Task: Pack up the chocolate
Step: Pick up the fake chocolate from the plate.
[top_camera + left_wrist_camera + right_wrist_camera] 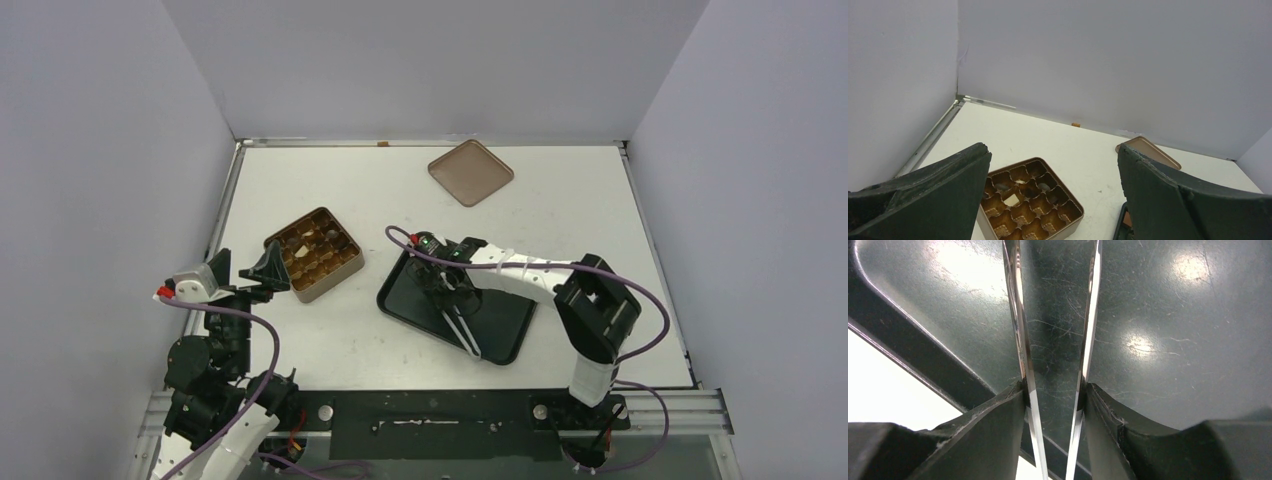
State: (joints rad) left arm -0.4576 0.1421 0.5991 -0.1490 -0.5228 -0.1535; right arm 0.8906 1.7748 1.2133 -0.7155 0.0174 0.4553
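Note:
The square gold-brown tin [315, 253] stands at the left of the table. In the left wrist view its rim [1074, 202] shows, with a cream-white chocolate [1011, 200] and two dark pieces [1002, 187] in its far cups. My left gripper [255, 275] is open and empty just left of the tin, with the tin seen between its fingers [1053, 152]. My right gripper [447, 285] is low over the black tray [500, 320], shut on metal tongs [462, 328]. The tong blades [1018, 330] pass between the fingers [1054, 390]; their tips are out of view.
The flat brown lid [470, 172] lies at the back centre and also shows in the left wrist view [1148, 150]. White walls enclose three sides. The right wrist view shows the tongs over the scratched tray floor [1173, 340].

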